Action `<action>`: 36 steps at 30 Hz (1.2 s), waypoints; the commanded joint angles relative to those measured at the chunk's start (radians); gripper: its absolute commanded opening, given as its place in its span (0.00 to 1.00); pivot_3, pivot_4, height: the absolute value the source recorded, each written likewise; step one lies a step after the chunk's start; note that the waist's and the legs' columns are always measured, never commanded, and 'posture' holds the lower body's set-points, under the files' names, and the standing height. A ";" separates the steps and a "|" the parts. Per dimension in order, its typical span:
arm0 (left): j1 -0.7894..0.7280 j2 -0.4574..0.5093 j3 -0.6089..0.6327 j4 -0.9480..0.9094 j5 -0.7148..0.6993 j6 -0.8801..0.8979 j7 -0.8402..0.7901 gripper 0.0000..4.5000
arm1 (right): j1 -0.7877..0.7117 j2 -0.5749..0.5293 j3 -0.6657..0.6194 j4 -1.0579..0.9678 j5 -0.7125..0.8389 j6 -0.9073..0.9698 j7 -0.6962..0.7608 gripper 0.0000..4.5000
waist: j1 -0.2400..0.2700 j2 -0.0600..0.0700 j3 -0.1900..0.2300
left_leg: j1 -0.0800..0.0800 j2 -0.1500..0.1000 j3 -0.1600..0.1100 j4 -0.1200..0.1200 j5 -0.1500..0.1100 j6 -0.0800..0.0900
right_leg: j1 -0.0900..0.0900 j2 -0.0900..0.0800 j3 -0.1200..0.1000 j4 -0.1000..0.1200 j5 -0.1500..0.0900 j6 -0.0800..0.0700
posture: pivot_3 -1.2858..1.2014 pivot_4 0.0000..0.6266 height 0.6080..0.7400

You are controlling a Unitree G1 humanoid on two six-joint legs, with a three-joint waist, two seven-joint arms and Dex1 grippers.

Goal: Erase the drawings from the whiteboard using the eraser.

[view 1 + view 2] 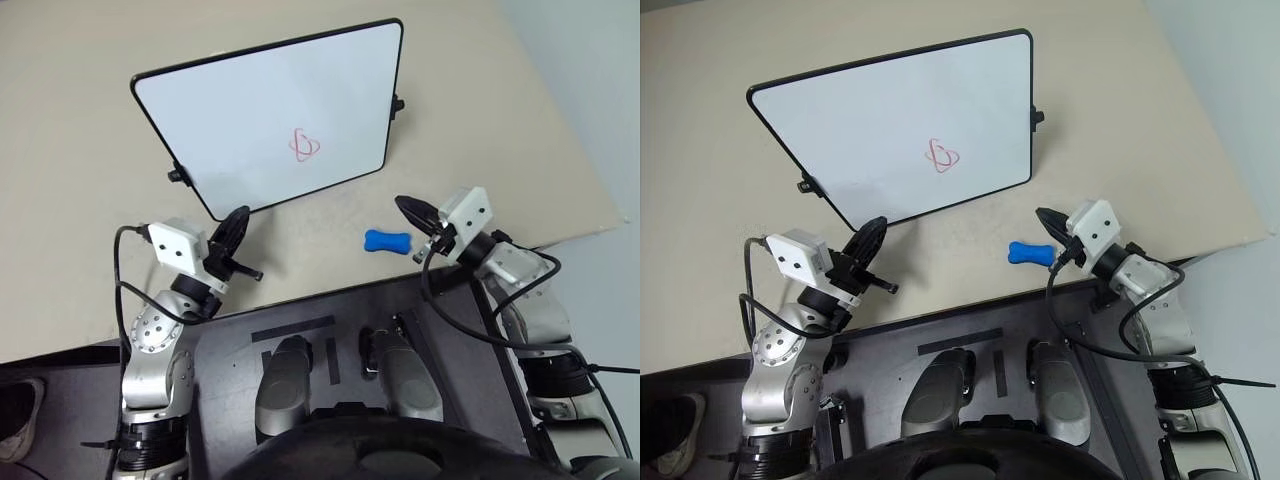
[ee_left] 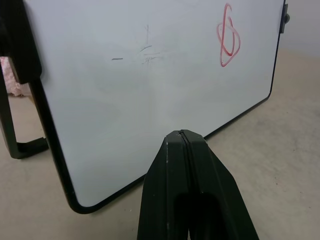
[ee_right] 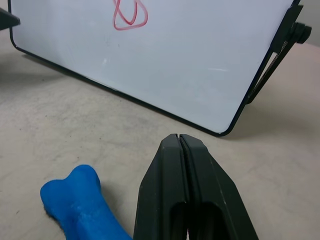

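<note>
From the head view both my left gripper (image 1: 236,222) and right gripper (image 1: 410,210) are closed and empty, the eraser (image 1: 386,241) lying on the table just beside the right one, near the whiteboard (image 1: 270,110); its wrist view shows the drawings (image 3: 129,13) unerased, so I judge the pickup hasn't begun and I must open first.

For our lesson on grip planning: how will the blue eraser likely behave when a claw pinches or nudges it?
The eraser lies flat on the table, so it probably slides rather than rolls. Its narrow waist should seat a claw's fingers well. It looks small and probably light; its matte surface suggests little slipping.
</note>
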 commanded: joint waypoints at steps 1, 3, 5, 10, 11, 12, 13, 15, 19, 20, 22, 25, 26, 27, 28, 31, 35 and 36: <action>-0.003 -0.008 -0.012 -0.045 -0.007 0.006 0.006 0.00 | 0.009 -0.005 -0.013 -0.039 0.000 -0.017 0.009 0.01 | 0.000 0.000 0.000 | 0.000 0.000 0.000 0.000 0.000 0.000 | 0.000 0.000 0.000 0.000 0.000 0.000 | 0.52 0.24 1.00; -0.008 -0.011 -0.019 -0.035 -0.004 0.005 0.003 0.00 | 0.014 -0.007 -0.016 -0.039 -0.005 -0.018 0.007 0.01 | 0.000 0.000 0.000 | 0.000 0.000 0.000 0.000 0.000 0.000 | 0.000 0.000 0.000 0.000 0.000 0.000 | 0.52 0.24 1.00; -0.012 -0.010 -0.021 -0.027 -0.001 0.005 -0.001 0.00 | 0.020 -0.007 -0.018 -0.048 -0.007 -0.015 0.000 0.01 | 0.000 0.000 0.000 | 0.000 0.000 0.000 0.000 0.000 0.000 | 0.000 0.000 0.000 0.000 0.000 0.000 | 0.52 0.24 1.00; -0.017 -0.012 -0.024 -0.038 0.005 0.011 0.004 0.00 | 0.041 -0.019 -0.026 -0.082 0.005 0.003 0.007 0.01 | 0.000 0.000 0.000 | 0.000 0.000 0.000 0.000 0.000 0.000 | 0.000 0.000 0.000 0.000 0.000 0.000 | 0.52 0.24 1.00; -0.015 -0.009 -0.023 -0.043 0.005 0.012 0.003 0.00 | 0.035 -0.024 -0.020 -0.080 0.001 0.008 0.013 0.01 | 0.000 0.000 0.000 | 0.000 0.000 0.000 0.000 0.000 0.000 | 0.000 0.000 0.000 0.000 0.000 0.000 | 0.52 0.24 1.00; -0.011 -0.009 -0.025 -0.050 0.007 0.012 0.004 0.00 | 0.033 -0.029 -0.017 -0.080 -0.002 0.010 0.019 0.01 | 0.000 0.000 0.000 | 0.000 0.000 0.000 0.000 0.000 0.000 | 0.000 0.000 0.000 0.000 0.000 0.000 | 0.52 0.24 1.00; -0.003 -0.010 -0.030 -0.059 0.012 0.010 0.005 0.00 | 0.035 -0.037 -0.019 -0.082 0.000 0.010 0.026 0.01 | 0.000 0.000 0.000 | 0.000 0.000 0.000 0.000 0.000 0.000 | 0.000 0.000 0.000 0.000 0.000 0.000 | 0.52 0.24 1.00; 0.005 -0.001 -0.024 -0.054 0.014 0.004 -0.006 0.00 | 0.022 -0.042 -0.015 -0.100 0.015 0.035 0.035 0.01 | 0.000 0.000 0.000 | 0.000 0.000 0.000 0.000 0.000 0.000 | 0.000 0.000 0.000 0.000 0.000 0.000 | 0.52 0.24 1.00; 0.017 0.001 -0.033 -0.061 0.025 -0.005 -0.008 0.00 | 0.024 -0.063 -0.036 -0.122 0.039 0.056 0.059 0.01 | 0.000 0.000 0.000 | 0.000 0.000 0.000 0.000 0.000 0.000 | 0.000 0.000 0.000 0.000 -0.001 0.001 | 0.52 0.24 1.00; 0.022 0.001 -0.038 -0.062 0.031 -0.010 -0.008 0.00 | 0.026 -0.069 -0.042 -0.120 0.044 0.056 0.066 0.01 | 0.000 0.000 0.000 | 0.000 0.000 0.000 0.000 0.000 0.000 | 0.000 0.000 0.000 0.000 -0.001 0.001 | 0.52 0.24 1.00; 0.033 0.001 -0.050 -0.073 0.051 -0.016 0.000 0.00 | 0.031 -0.079 -0.053 -0.115 0.052 0.052 0.080 0.01 | 0.000 0.000 0.000 | 0.000 0.000 0.000 0.000 0.000 0.000 | 0.000 0.000 0.000 0.000 -0.001 0.002 | 0.52 0.24 1.00; 0.076 -0.002 -0.031 -0.126 0.039 -0.004 0.016 0.00 | 0.012 -0.098 -0.043 -0.136 0.076 0.098 0.113 0.01 | 0.000 0.000 0.000 | 0.000 0.000 0.000 0.001 0.000 0.000 | 0.000 0.000 0.000 0.000 -0.003 0.005 | 0.52 0.24 1.00; 0.092 -0.004 -0.032 -0.139 0.040 -0.003 0.019 0.00 | 0.008 -0.105 -0.042 -0.141 0.084 0.110 0.123 0.01 | -0.001 0.000 0.000 | 0.000 0.000 0.001 0.000 0.000 0.000 | 0.000 0.000 0.000 0.000 -0.004 0.005 | 0.52 0.24 1.00; 0.110 -0.005 -0.032 -0.145 0.039 -0.004 0.020 0.00 | 0.009 -0.112 -0.041 -0.151 0.098 0.130 0.133 0.05 | -0.002 0.000 0.000 | 0.000 0.000 0.001 0.000 0.000 0.000 | 0.000 0.000 0.000 0.000 -0.005 0.007 | 0.52 0.24 1.00; 0.129 -0.008 -0.034 -0.147 0.036 -0.005 0.019 0.00 | 0.016 -0.123 -0.036 -0.171 0.113 0.157 0.147 0.09 | -0.002 0.000 0.000 | 0.000 0.000 0.001 0.000 0.000 0.000 | 0.000 0.000 0.000 0.000 -0.007 0.010 | 0.52 0.24 1.00; 0.153 -0.021 -0.057 -0.152 0.040 -0.006 0.021 0.00 | 0.041 -0.144 -0.025 -0.222 0.133 0.212 0.162 0.29 | -0.002 0.000 0.000 | 0.000 0.000 0.001 0.000 0.000 0.000 | 0.000 0.001 0.000 0.000 -0.008 0.010 | 0.52 0.24 1.00; 0.147 -0.045 -0.090 -0.148 0.053 -0.008 0.033 0.00 | 0.052 -0.156 0.007 -0.246 0.102 0.227 0.173 0.52 | 0.001 0.000 0.000 | 0.000 -0.001 0.000 0.000 0.000 0.000 | 0.001 0.001 0.000 0.000 -0.008 0.010 | 0.52 0.24 1.00; 0.145 -0.051 -0.099 -0.146 0.057 -0.009 0.035 0.00 | 0.054 -0.159 0.018 -0.248 0.096 0.227 0.178 0.52 | 0.001 0.000 0.000 | 0.000 -0.001 0.000 0.001 0.000 0.000 | 0.001 0.001 0.000 0.000 -0.008 0.010 | 0.52 0.24 1.00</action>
